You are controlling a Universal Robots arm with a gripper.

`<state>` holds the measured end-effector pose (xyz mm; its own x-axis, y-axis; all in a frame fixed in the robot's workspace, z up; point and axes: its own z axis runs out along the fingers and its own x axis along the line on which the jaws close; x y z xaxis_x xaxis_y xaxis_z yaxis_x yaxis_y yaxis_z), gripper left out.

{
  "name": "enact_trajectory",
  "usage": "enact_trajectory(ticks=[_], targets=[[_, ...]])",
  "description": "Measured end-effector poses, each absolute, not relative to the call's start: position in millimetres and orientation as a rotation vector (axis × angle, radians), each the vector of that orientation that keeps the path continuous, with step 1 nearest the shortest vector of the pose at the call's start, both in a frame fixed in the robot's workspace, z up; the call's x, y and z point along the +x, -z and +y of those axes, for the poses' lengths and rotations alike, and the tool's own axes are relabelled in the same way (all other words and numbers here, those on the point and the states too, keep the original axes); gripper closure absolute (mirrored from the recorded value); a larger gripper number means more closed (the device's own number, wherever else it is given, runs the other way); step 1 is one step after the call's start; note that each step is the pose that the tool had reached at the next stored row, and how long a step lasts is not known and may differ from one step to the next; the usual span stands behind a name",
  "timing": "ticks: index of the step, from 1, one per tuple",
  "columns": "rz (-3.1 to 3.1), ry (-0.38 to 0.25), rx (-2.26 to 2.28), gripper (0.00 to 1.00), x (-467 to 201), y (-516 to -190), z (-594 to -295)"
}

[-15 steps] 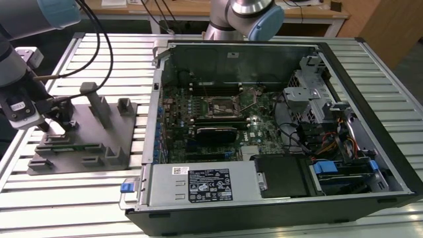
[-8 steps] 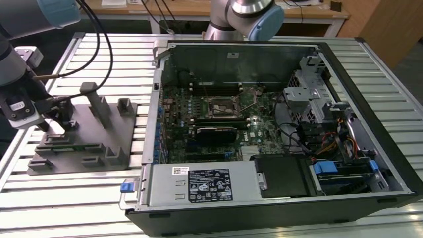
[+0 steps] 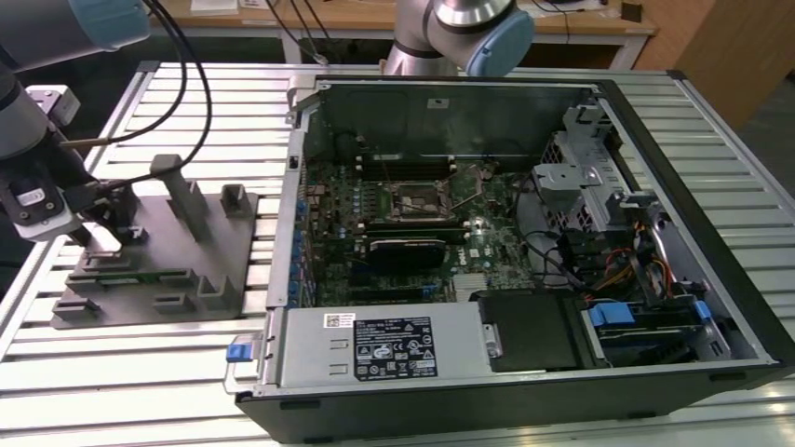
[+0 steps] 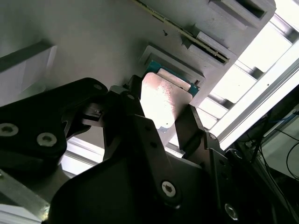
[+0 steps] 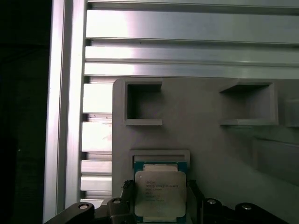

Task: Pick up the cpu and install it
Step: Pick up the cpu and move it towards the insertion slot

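Observation:
The cpu (image 5: pixel 160 193) is a small square chip with a pale silver top and a green rim. It lies in a shallow pocket of the grey plastic fixture (image 5: pixel 210 140). In the second wrist view its silver top (image 4: pixel 163 100) shines between two black fingers (image 4: pixel 187 121). My gripper (image 5: pixel 160 186) stands over the chip, with one finger against each of two opposite edges. In the exterior view the gripper (image 3: pixel 106 228) is low over the fixture (image 3: pixel 162 275) at the exterior view's left. The open computer case (image 3: pixel 522 372) holds the motherboard, whose bare processor socket (image 3: pixel 416 197) lies mid-board.
Upright posts (image 3: pixel 186 191) rise from the fixture close to the gripper. The table is made of ribbed aluminium slats (image 3: pixel 125 372). Inside the case are a power supply (image 3: pixel 372 346), drive cages (image 3: pixel 584 177) and loose cables (image 3: pixel 621 270). A second arm's base (image 3: pixel 466 33) stands behind the case.

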<state>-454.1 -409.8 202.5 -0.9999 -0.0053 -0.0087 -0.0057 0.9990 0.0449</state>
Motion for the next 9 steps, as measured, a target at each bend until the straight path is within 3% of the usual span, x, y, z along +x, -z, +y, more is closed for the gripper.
enact_trajectory(ticks=[9], targets=[[3.132,-0.071,-0.009,0.47,-454.1,-206.4,-409.8]])
